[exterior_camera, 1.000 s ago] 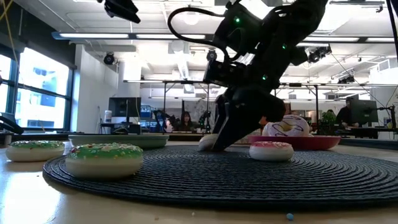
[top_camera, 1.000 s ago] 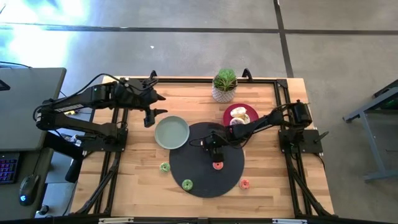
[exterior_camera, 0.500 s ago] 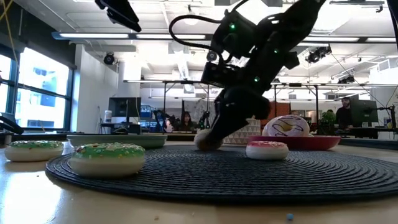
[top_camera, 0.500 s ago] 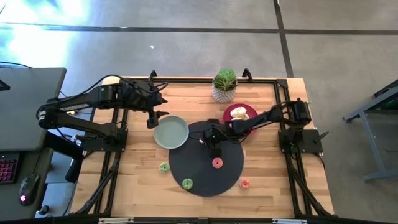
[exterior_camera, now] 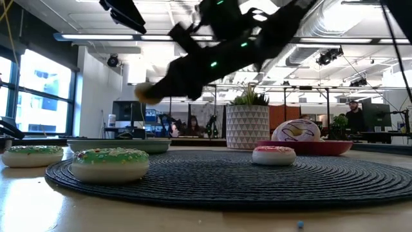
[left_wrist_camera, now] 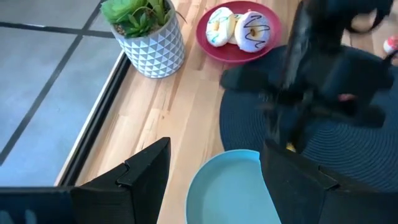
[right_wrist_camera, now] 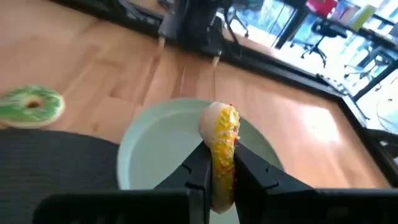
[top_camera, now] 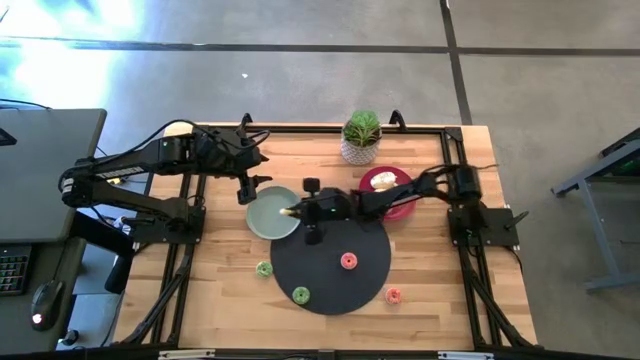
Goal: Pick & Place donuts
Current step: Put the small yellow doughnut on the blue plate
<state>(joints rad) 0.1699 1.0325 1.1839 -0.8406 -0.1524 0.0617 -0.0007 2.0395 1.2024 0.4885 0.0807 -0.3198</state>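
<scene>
My right gripper (right_wrist_camera: pixel 221 160) is shut on a small yellow-iced donut (right_wrist_camera: pixel 221 134) and holds it above the right rim of the sage-green plate (top_camera: pixel 270 216); the low view shows the donut (exterior_camera: pixel 147 92) high above the table. My left gripper (top_camera: pixel 247 190) hangs open over the plate's far left rim, with nothing between its fingers (left_wrist_camera: pixel 144 171). A pink donut (top_camera: pixel 349 261) and a green donut (top_camera: pixel 301 295) lie flat on the round black mat (top_camera: pixel 335 270). Another green donut (top_camera: pixel 264 268) and a pink one (top_camera: pixel 393 295) lie on the wood. My right gripper pinches the yellow donut between its two fingers, which press on its two flat faces at the near part of the ring (right_wrist_camera: pixel 219 169). The arm reaches from the table's right, slanting slightly down. The donut stands on edge, lifted clear over the plate.
A pink-red plate (top_camera: pixel 372 176) with two white iced donuts stands at the back right of the mat. A potted plant (top_camera: pixel 361 137) stands at the far edge. Black frame rails run along the table's sides.
My right gripper has shut on the yellow donut on the mat, lifted it clear and carried it toward the table's left to the green plate's rim. My left gripper has shifted slightly toward the plate and stays open.
</scene>
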